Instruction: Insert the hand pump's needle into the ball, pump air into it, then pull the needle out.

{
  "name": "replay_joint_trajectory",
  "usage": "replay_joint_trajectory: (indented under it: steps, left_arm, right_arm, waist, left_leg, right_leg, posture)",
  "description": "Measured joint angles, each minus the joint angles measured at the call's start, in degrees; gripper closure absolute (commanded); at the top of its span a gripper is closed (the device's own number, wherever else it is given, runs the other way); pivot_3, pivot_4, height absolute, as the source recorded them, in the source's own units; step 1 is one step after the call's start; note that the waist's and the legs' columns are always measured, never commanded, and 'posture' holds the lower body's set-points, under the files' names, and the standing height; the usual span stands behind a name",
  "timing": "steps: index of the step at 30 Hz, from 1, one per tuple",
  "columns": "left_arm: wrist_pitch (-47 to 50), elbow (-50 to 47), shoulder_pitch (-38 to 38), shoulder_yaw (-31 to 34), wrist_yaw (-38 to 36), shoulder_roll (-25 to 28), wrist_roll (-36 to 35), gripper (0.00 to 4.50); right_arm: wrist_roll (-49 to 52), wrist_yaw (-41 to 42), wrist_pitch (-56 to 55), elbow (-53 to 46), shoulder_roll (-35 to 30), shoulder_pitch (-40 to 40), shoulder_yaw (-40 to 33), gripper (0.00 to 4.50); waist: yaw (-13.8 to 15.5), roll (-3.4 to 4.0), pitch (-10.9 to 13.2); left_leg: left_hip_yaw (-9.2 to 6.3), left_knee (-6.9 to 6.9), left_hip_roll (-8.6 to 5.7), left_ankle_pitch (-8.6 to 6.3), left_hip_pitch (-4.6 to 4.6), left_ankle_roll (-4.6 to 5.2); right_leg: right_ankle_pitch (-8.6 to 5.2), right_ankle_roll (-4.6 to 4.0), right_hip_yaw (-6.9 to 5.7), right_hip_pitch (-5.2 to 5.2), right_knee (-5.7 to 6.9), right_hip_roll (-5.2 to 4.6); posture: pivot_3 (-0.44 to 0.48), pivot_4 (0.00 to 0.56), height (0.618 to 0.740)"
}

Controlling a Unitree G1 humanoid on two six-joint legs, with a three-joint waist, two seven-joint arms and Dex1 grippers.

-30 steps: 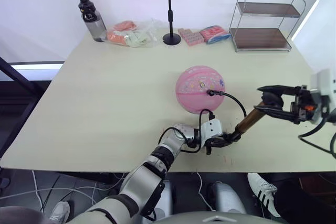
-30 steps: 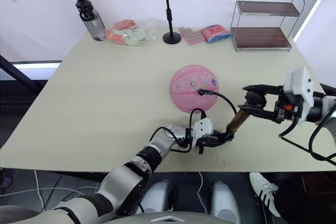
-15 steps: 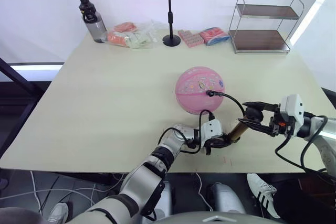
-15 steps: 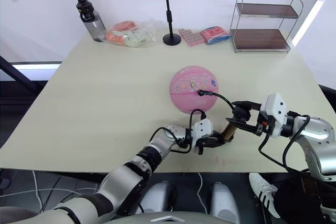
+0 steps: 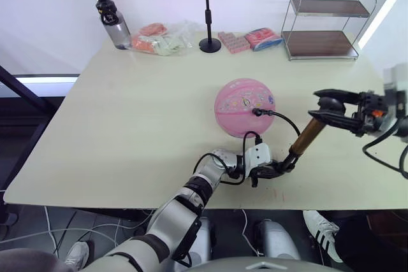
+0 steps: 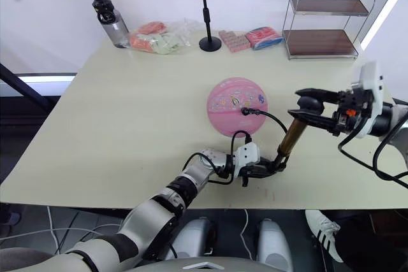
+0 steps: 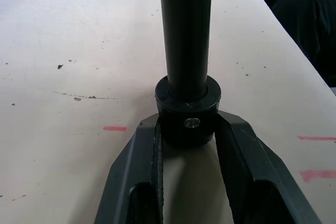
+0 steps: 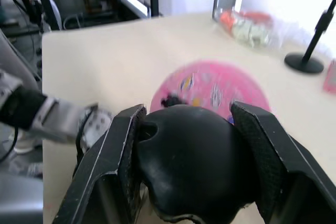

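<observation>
The pink ball (image 5: 244, 107) rests mid-table. The pump's black hose (image 5: 288, 124) runs from the ball's valve, where the needle is sunk out of sight, down to the pump's base. The hand pump (image 5: 305, 143) stands tilted, its gold barrel rising to the right. My left gripper (image 5: 282, 167) lies low on the table, shut on the pump's black bottom cap (image 7: 186, 113). My right gripper (image 5: 324, 105) is shut on the black handle (image 8: 189, 161), held high at the barrel's top, to the right of the ball (image 8: 210, 85).
At the table's back stand a water bottle (image 5: 113, 22), snack bags (image 5: 159, 39), a black stand (image 5: 209, 44), pink packets (image 5: 247, 40) and a wire shelf (image 5: 325, 23). The table's front edge runs just below my left gripper. A person's shoe (image 5: 319, 222) shows under the table.
My right gripper pushed the handle down towards the barrel half a second ago and has now drawn it back up. The left gripper and ball stayed put.
</observation>
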Motion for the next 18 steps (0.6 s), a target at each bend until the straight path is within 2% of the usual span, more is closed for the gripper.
replay_joint_trajectory:
  steps: [6, 10, 13, 18]
  left_arm:
    - [-0.12, 0.00, -0.13, -0.09, -0.04, -0.02, 0.03, 3.50]
    - [-0.52, -0.04, -0.33, 0.00, 0.00, -0.08, -0.04, 3.50]
    - [-0.70, -0.28, -0.40, 0.00, -0.07, -0.26, -0.12, 3.50]
    - [-0.70, -0.28, -0.40, -0.13, -0.04, -0.37, -0.03, 3.50]
  right_arm:
    - [7.60, -3.38, 9.25, 0.50, -3.83, -6.22, -4.17, 2.34]
    - [9.00, -4.22, 13.11, 2.61, -4.49, -9.10, -4.09, 2.34]
    - [9.40, -4.94, 14.18, 2.97, -4.55, -10.32, -4.09, 2.44]
    - [9.25, -4.72, 13.12, 2.36, -3.08, -9.47, -4.34, 2.44]
  waist:
    - [0.01, 0.01, 0.10]
    - [0.00, 0.07, 0.21]
    - [0.02, 0.15, 0.19]
    - [0.09, 0.15, 0.19]
  left_leg:
    - [0.01, 0.01, 0.00, 0.00, -0.03, 0.00]
    - [0.09, 0.07, 0.00, 0.00, -0.24, 0.01]
    - [0.09, 0.18, -0.04, 0.02, -0.85, 0.01]
    - [0.06, 0.17, -0.24, 0.01, -0.85, 0.02]
  right_leg:
    - [0.00, 0.00, 0.02, -0.01, 0.00, -0.03]
    - [0.02, 0.02, 0.09, -0.27, 0.06, -0.06]
    - [0.21, 0.31, 0.12, -0.84, 0.16, -0.05]
    - [0.23, 0.34, 0.08, -0.81, 0.14, -0.07]
  posture:
    - [0.000, 0.150, 0.740]
    - [0.000, 0.150, 0.740]
    - [0.000, 0.150, 0.740]
    - [0.000, 0.150, 0.740]
